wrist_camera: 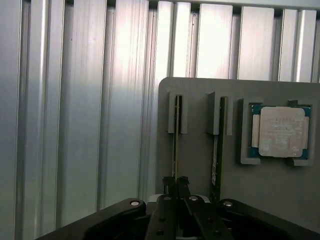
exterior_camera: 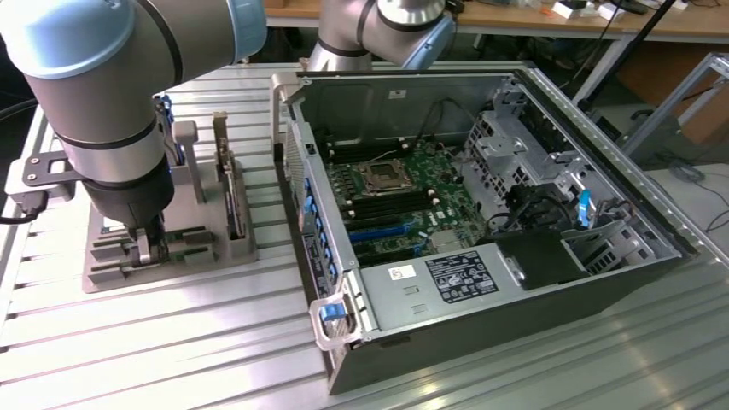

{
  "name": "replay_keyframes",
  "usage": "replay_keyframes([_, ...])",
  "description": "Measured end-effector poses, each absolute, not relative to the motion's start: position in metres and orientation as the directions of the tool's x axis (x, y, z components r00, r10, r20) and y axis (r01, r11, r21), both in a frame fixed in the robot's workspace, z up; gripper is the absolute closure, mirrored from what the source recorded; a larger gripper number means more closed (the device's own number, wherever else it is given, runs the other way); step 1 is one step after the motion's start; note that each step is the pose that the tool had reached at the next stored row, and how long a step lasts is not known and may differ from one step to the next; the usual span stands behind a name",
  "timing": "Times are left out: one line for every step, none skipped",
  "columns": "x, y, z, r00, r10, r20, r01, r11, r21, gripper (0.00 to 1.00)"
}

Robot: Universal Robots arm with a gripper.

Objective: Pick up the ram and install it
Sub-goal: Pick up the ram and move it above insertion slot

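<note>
In the wrist view the ram (wrist_camera: 175,142) stands on edge in a slot of the grey holder (wrist_camera: 197,125), seen as a thin green line. My gripper (wrist_camera: 176,186) has come down over its middle, and the two dark fingertips (wrist_camera: 169,184) press against its sides, shut on it. A second stick (wrist_camera: 216,155) stands in the neighbouring slot. In the exterior view the gripper (exterior_camera: 146,246) reaches straight down into the grey holder (exterior_camera: 194,248) at the exterior view's left, and the arm hides the ram there.
A square silver processor (wrist_camera: 282,131) lies in a pocket of the holder. The open computer case (exterior_camera: 547,282) stands at the exterior view's right, its green motherboard (exterior_camera: 393,201) exposed. A second arm's base (exterior_camera: 376,34) rises behind the case. The table is ribbed metal (exterior_camera: 137,342).
</note>
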State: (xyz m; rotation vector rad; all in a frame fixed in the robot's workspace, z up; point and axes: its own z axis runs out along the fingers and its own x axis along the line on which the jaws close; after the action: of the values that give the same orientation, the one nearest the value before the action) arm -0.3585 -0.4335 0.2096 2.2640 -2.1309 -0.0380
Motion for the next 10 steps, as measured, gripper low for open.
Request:
replay_keyframes([-0.3585, -0.4335, 0.2096, 0.061, -0.998, 0.004, -0.997, -0.06, 0.04, 0.88])
replay_keyframes([-0.3585, -0.4335, 0.2096, 0.061, -0.998, 0.004, -0.997, -0.06, 0.04, 0.88])
replay_keyframes([-0.3585, -0.4335, 0.2096, 0.061, -0.998, 0.004, -0.997, -0.06, 0.04, 0.88])
replay_keyframes([-0.3585, -0.4335, 0.2096, 0.061, -0.998, 0.004, -0.997, -0.06, 0.04, 0.88])
replay_keyframes([-0.3585, -0.4335, 0.2096, 0.061, -0.998, 0.004, -0.997, -0.06, 0.04, 0.88])
replay_keyframes([-0.3585, -0.4335, 0.2096, 0.061, -0.998, 0.004, -0.997, -0.06, 0.04, 0.88])
replay_keyframes([-0.3585, -0.4335, 0.2096, 0.061, -0.998, 0.004, -0.997, -0.06, 0.04, 0.88])
replay_keyframes([-0.3585, -0.4335, 0.2099, 0.061, -0.998, 0.004, -0.997, -0.06, 0.04, 0.88])
replay_keyframes([-0.3585, -0.4335, 0.2107, 0.061, -0.998, 0.004, -0.997, -0.06, 0.04, 0.88])
replay_keyframes([-0.3585, -0.4336, 0.2117, 0.061, -0.998, 0.004, -0.997, -0.06, 0.04, 0.88])
